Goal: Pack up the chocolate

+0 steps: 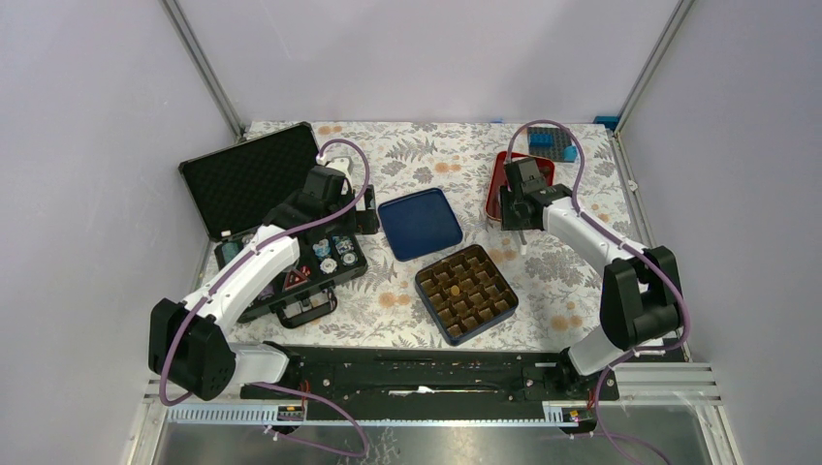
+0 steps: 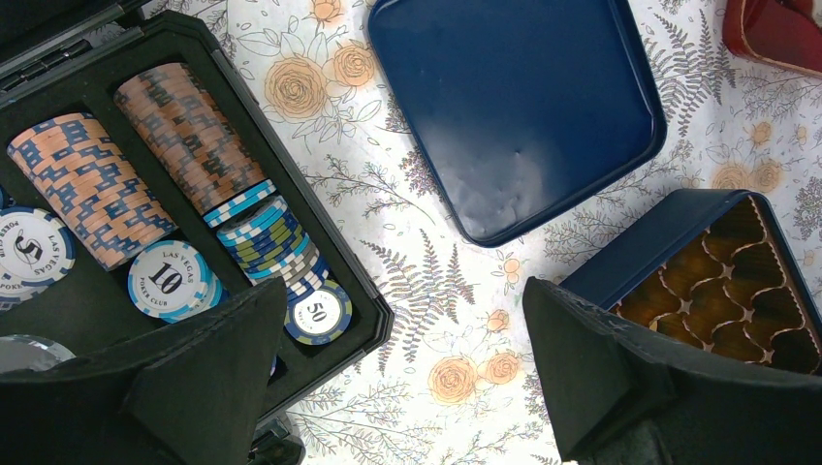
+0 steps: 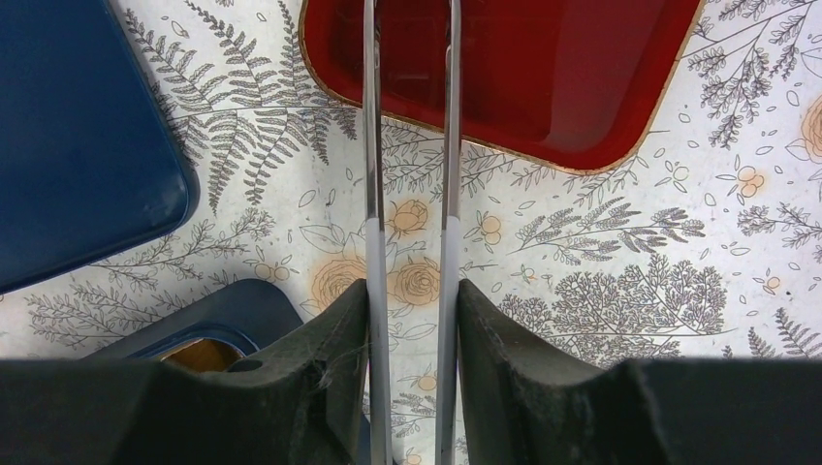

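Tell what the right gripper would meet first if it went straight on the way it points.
Most likely the red tray: the tongs clamped in the right gripper point across its near rim, nothing in between. Whether the tips would strike it or pass above is unclear.

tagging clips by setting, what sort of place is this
Probably a robotics lab test cell: plain wall panels on metal frame posts enclose a floral-cloth table, with the left arm and right arm bolted to a black rail.
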Tool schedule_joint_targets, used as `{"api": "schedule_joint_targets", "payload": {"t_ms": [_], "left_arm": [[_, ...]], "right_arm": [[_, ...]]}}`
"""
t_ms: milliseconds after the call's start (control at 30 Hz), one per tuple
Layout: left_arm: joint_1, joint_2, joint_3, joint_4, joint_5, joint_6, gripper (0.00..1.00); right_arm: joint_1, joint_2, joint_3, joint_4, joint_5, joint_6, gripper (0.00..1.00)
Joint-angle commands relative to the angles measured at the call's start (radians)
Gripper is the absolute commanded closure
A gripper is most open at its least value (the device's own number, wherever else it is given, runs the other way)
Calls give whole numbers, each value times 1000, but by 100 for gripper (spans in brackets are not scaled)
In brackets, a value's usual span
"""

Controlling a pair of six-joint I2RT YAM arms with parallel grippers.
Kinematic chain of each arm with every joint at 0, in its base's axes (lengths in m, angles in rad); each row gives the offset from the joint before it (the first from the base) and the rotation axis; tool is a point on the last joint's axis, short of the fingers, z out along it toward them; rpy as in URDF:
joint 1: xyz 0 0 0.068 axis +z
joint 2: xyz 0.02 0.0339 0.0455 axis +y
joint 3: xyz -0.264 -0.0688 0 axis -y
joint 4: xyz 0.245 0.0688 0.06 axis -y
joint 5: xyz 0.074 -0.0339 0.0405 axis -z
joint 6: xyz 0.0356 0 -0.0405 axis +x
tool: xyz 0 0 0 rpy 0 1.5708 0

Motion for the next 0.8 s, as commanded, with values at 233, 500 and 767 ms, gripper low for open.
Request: {"api": "schedule_joint_targets", "payload": {"t_ms": [233,500,767], "left_arm": [[3,-6,12,27,-9,12,1],[3,-18,8,30,-2,20,1],[3,-34,-8,30,-8,28,1]], "right_arm": [[-2,-4,49,30,10,6,71],[-3,-68,51,-14,2,28,83],[-3,-172,48,-74,5,45,85]]}}
